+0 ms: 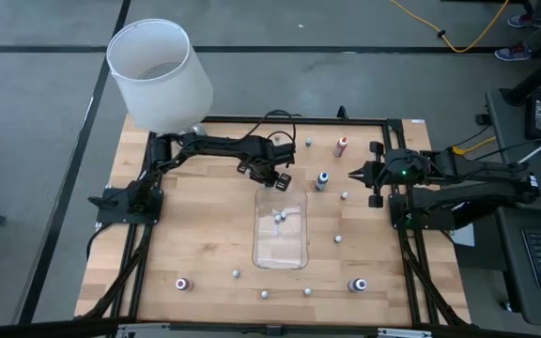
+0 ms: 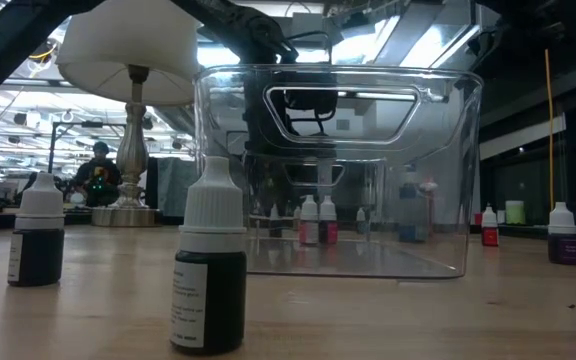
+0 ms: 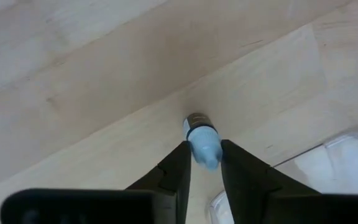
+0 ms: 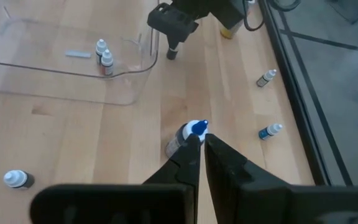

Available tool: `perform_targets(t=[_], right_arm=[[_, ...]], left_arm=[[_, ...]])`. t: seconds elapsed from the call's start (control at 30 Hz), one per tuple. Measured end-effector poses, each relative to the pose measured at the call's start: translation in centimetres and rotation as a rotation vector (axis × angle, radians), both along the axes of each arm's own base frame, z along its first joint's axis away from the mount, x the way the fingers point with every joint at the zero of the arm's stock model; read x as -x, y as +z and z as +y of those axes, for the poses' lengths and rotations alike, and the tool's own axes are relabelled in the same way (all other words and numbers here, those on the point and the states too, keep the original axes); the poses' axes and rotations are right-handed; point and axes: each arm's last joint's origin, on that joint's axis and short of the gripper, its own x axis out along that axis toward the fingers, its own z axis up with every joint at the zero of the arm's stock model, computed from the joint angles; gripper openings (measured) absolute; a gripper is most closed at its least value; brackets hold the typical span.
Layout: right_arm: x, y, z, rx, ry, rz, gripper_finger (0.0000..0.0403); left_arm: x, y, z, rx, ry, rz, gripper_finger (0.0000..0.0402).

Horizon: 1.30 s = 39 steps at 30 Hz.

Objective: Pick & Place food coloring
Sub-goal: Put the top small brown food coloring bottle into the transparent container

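On the wooden table (image 1: pixel 205 253), the left gripper (image 3: pixel 202 163) clamps a dropper bottle (image 3: pixel 201 138); right gripper (image 4: pixel 199 144) nearly closed

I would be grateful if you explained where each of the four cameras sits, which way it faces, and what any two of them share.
High view: overhead, looking straight down; both arms, clear tray, lamp.
Low view: table height, looking level through the tray; dark bottles near.
Left wrist view: looks down past the left gripper, shut on a pale-capped bottle.
Right wrist view: past the right gripper to a blue-capped bottle.
Shared: tray in all; right wrist view also shows the left gripper.
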Motion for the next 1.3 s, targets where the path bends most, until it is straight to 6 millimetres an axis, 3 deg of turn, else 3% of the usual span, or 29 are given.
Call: perform_targets(t=[0.27,0.4,0.5,0.67,0.97,1.17,1.3], right_arm=[[0.1,0.0,0.0,0.006,0.005,-0.003,0.0028],[0.2,0.1,0.0,0.008,0.005,-0.011,0.0028],[0.4,0.2,0.0,0.009,0.005,-0.02,0.0028],[0.6,0.4,0.0,0.01,0.004,-0.032,0.0028],[0.6,0.4,0.0,0.01,0.005,-0.032,0.0028],[0.6,0.4,0.0,0.01,0.004,-0.031,0.0028],[0.6,0.4,0.0,0.01,0.005,-0.029,0.0028]], left_arm=[[0.0,0.2,0.2,-0.023,-0.044,0.0,0.0057],[-0.5,1.7,0.4,-0.04,-0.142,-0.026,0.0058],[-0.8,3.7,0.4,-0.059,-0.241,-0.026,0.0058],[-1.5,8.9,-0.1,-0.129,-0.452,-0.082,0.0058],[-1.5,18.4,-3.6,-0.324,-0.854,-0.251,0.0058],[1.4,21.5,-5.6,-0.36,-0.962,-0.276,0.0058],[3.0,22.5,-6.4,-0.348,-0.995,-0.24,0.0058]])
